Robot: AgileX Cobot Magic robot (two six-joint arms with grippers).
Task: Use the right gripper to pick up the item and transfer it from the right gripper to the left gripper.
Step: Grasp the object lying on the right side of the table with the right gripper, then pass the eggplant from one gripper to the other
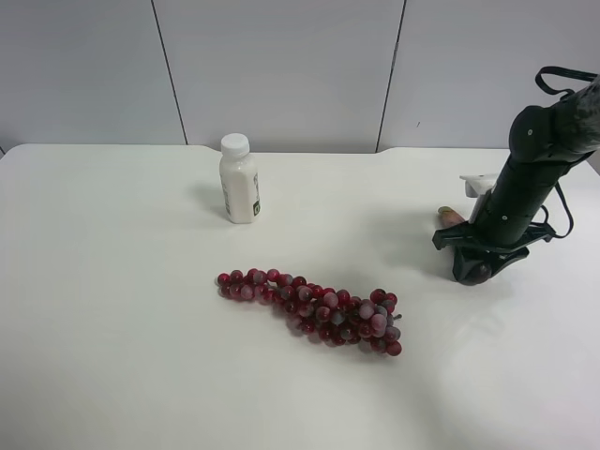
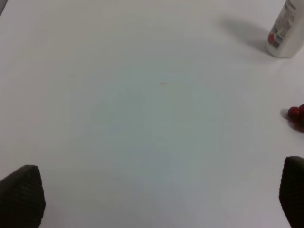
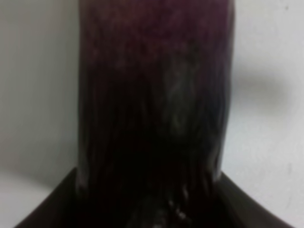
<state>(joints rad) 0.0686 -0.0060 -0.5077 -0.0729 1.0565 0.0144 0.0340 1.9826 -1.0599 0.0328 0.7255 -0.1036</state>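
The item, a dark purple eggplant (image 3: 156,109), fills the right wrist view, and dark fingers (image 3: 57,204) press on both its sides. In the exterior high view only its pinkish, yellow-green tip (image 1: 450,214) and part of its dark purple body show, low at the table beside the arm at that view's right. That arm's right gripper (image 1: 473,258) is down at the table, shut on the item. The left gripper (image 2: 152,199) hangs over bare white table with its fingertips (image 2: 21,194) far apart, open and empty. It is out of the exterior high view.
A white bottle (image 1: 238,178) stands upright at the back middle; it also shows in the left wrist view (image 2: 287,28). A bunch of red grapes (image 1: 314,305) lies mid-table, and its end shows in the left wrist view (image 2: 295,114). The white table (image 1: 94,309) has a grey wall behind.
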